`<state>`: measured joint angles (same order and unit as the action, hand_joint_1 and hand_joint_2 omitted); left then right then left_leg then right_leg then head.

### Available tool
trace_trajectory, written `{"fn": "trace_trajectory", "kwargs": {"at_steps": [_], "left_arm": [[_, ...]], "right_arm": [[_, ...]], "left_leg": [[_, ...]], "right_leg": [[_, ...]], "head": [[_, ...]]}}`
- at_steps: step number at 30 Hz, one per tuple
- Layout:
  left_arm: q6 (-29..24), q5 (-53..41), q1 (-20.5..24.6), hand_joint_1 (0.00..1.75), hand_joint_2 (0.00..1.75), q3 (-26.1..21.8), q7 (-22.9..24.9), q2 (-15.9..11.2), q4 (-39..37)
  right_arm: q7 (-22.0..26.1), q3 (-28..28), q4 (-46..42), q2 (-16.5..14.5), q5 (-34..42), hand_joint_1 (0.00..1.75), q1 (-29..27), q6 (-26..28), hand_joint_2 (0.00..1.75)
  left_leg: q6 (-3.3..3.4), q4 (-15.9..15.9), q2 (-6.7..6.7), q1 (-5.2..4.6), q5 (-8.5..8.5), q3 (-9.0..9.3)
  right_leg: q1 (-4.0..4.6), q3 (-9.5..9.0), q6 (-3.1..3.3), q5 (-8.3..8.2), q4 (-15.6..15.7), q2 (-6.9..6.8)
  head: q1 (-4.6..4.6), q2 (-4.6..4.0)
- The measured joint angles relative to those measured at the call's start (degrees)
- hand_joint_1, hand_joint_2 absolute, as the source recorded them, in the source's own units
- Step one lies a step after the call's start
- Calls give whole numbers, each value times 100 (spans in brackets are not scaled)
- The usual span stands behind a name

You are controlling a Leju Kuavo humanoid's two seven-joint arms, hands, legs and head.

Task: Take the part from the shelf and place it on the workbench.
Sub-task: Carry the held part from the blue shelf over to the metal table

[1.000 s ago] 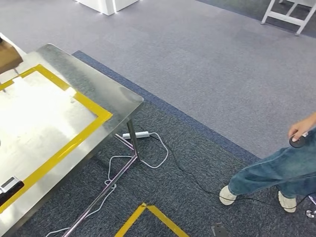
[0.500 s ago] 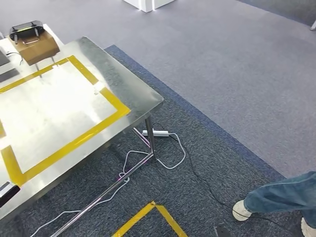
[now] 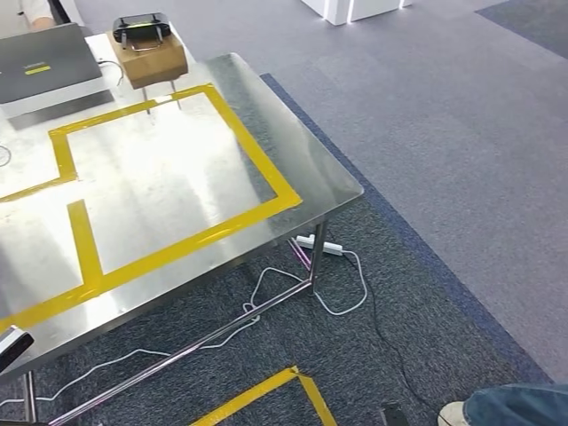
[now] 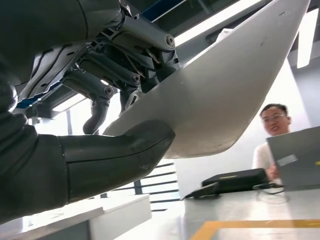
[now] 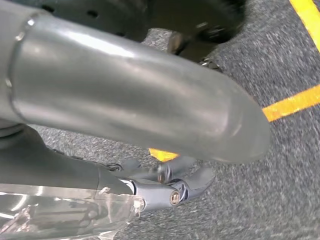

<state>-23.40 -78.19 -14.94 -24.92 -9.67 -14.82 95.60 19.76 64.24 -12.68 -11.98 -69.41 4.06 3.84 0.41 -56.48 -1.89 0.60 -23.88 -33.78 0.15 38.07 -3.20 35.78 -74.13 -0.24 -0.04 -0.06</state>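
One robot hand [image 4: 113, 125], the left, grips the white part [image 4: 226, 95] above the workbench [image 4: 241, 210].

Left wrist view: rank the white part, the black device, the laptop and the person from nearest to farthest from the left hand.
1. White part: gripped by the left hand itself.
2. Black device and laptop: side by side on the workbench, too close to call.
3. Person: behind the laptop, farthest.

The left hand [image 4: 113, 115] grips a white part [image 4: 226, 85] between thumb and fingers.
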Motion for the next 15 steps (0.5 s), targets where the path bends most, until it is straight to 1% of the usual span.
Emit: {"fn": "trace_trajectory", "kwargs": {"at_steps": [1, 2, 3, 4, 5, 6, 7, 8, 9, 10, 11, 12, 13, 14, 15], "left_arm": [[3, -9, -1, 145, 175, 0, -4, 7, 0], [8, -13, 0, 145, 175, 0, -7, 11, 0], [11, -15, 1, 145, 175, 0, -9, 13, 0], [15, -19, 3, 145, 175, -1, -10, 12, 0], [23, -31, 12, 145, 175, 1, -10, 9, 0], [32, -52, 18, 145, 175, 2, -10, -1, 0], [43, -78, 23, 145, 175, 2, -11, -15, -1], [55, -100, 25, 145, 175, 0, -11, -32, -2], [63, -114, 18, 145, 175, -4, -12, -51, -4], [69, -119, 15, 145, 175, -10, -13, -70, -5], [74, -128, 29, 145, 175, -12, -13, -90, -7], [79, -141, 51, 145, 175, -8, -17, -108, -11], [86, -154, 77, 145, 175, 1, -29, -126, -18], [100, -166, 99, 145, 175, 18, -52, -145, -31], [123, -164, 111, 145, 175, 40, -80, -166, -50]], "right_arm": [[-1, 0, 0, 0, 1, 0, -7, -2, 0], [-1, 0, 0, 0, 1, 0, -9, -3, 0], [0, 0, 0, 0, 1, 0, -7, -3, 0], [1, 0, 1, 0, 1, 0, -5, -4, 0], [3, -1, 1, -1, 1, 0, -2, -9, 0], [6, -1, 2, -1, -1, 0, 2, -16, 0], [8, -2, 3, -2, -2, 0, 7, -26, 0], [10, -2, 4, -2, -3, 0, 12, -40, 0], [11, -2, 4, -2, -4, 0, 19, -51, 0], [13, -2, 4, -2, -5, 0, 27, -61, 0], [15, -2, 4, -2, -7, 0, 32, -70, 0], [17, -2, 4, -3, -9, 0, 35, -75, 0], [17, -2, 4, -2, -13, 0, 33, -79, 0], [15, -2, 4, -2, -17, 0, 27, -82, 0], [13, -2, 4, -2, -23, 0, 22, -84, 0]], "left_leg": [[0, -2, -87, 1, 0, 3], [-4, -4, -174, 5, -2, 10], [-13, -7, -257, 13, -5, 18], [-33, -14, -336, 17, -9, 21], [-60, -29, -411, 20, -12, 13], [-97, -31, -484, 26, -7, -5], [-142, -24, -559, 34, 8, -27], [-188, -7, -633, 46, 32, -47], [-226, 10, -669, 59, 48, -62], [-255, -24, -583, 53, 28, -88], [-278, -156, -424, 41, -57, -157], [-295, -415, -220, 28, -208, -282], [-314, -782, -24, 16, -400, -458], [-331, -1179, 70, 20, -575, -650], [-341, -1483, 111, 24, -675, -796]], "right_leg": [[-3, 63, 3, -72, -44, 8], [-8, 15, 9, -247, 141, 28], [-19, -126, 17, -482, 502, 88], [-41, -298, 22, -672, 905, 237], [-63, -445, 32, -796, 1245, 379], [-75, -553, 49, -847, 1461, 485], [-76, -601, 75, -839, 1546, 537], [-69, -619, 111, -844, 1564, 479], [-70, -638, 155, -858, 1576, 401], [-73, -646, 200, -877, 1596, 330], [-77, -655, 241, -892, 1618, 251], [-75, -661, 273, -900, 1636, 170], [-62, -663, 296, -897, 1642, 89], [-51, -662, 308, -891, 1642, 2], [-43, -663, 315, -884, 1641, -83]], "head": [[-1, 0], [-1, 0], [-1, -1], [-1, -1], [-4, 0], [-3, 0], [-4, 0], [-4, 0], [0, -1], [-14, -1], [-29, -1], [-46, -1], [-63, -1], [-66, -1], [-67, -1]]}}
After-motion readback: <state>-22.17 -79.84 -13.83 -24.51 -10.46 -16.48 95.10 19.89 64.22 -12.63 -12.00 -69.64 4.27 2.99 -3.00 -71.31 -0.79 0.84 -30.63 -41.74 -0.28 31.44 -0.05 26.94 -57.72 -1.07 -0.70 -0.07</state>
